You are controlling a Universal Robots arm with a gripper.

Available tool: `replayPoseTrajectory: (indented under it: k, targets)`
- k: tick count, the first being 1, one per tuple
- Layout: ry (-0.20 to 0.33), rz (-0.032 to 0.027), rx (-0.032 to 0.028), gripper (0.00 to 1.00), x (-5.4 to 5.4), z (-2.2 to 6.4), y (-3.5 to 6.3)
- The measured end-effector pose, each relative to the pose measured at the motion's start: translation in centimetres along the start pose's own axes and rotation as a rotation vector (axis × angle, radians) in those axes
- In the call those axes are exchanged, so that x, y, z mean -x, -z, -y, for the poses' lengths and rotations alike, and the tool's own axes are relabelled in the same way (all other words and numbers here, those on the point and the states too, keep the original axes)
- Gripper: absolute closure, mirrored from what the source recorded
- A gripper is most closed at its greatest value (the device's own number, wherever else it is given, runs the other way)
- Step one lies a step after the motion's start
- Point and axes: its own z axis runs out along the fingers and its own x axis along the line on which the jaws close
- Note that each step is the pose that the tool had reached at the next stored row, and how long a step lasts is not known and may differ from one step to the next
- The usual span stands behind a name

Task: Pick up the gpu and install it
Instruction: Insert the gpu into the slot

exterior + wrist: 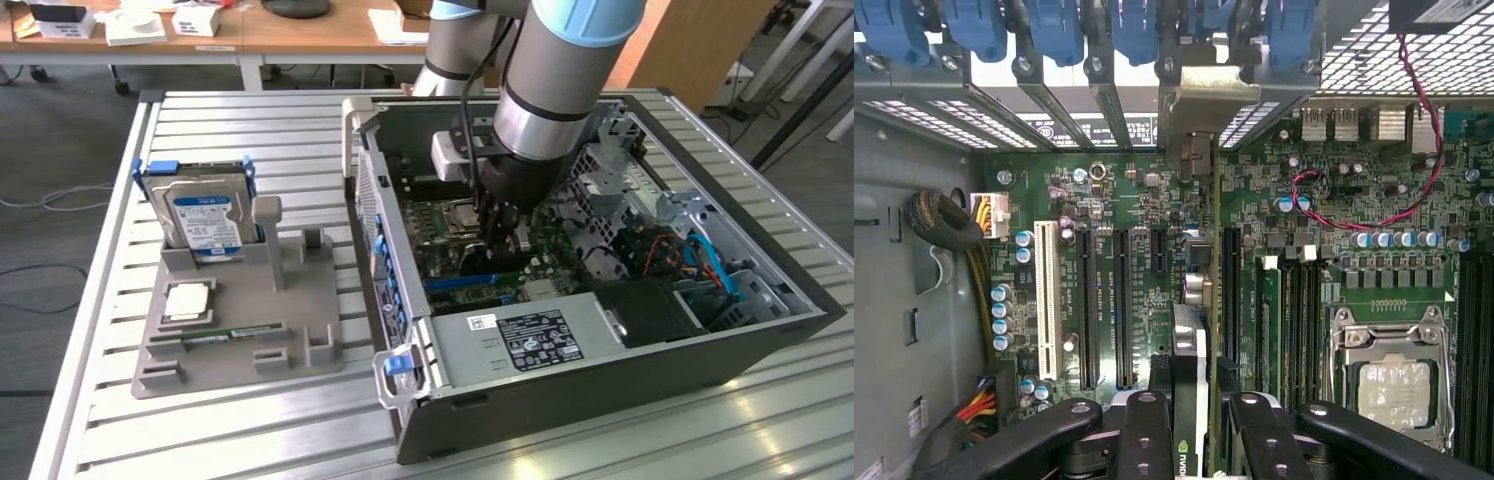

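Arm is reaching down into the open black desktop PC case (601, 390) that lies on its side on the slatted aluminium table (240, 440). The black multi-finger gripper (1194, 400) is down over the green motherboard (1334, 290), roughly mid-case in the exterior view (505, 232). Fingers (1144, 435) are clamped on the gpu (1189, 345), a thin dark expansion card with a pale metal bracket strip, one set of fingers on each face. From the wrist I see the card edge-on, standing on edge over the board. Its bracket end (1204, 105) is up against the rear slot openings, under the row of blue plastic retention clips (1054, 30). The card runs alongside a long black expansion slot (1231, 290), between the other black slots (1122, 310) and the silver CPU socket (1394, 385). I can't tell whether the edge connector is actually seated. A white slot (1044, 300) sits further out, towards the case wall. Outside the case, towards the exterior view's left, the grey moulded parts tray (307, 300) holds an upright silver hard drive with a blue label (207, 215) and a narrow green memory stick (234, 335). The silver power supply with a black label (534, 340) sits at the near end of the case.
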Motion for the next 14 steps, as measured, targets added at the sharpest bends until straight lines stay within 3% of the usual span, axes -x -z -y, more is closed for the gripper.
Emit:
replayPoseTrajectory:
  k: [14]
  targets:
    - [0.000, 0.0001, -0.0009, 0.73, -0.01, -0.41, -0.02]
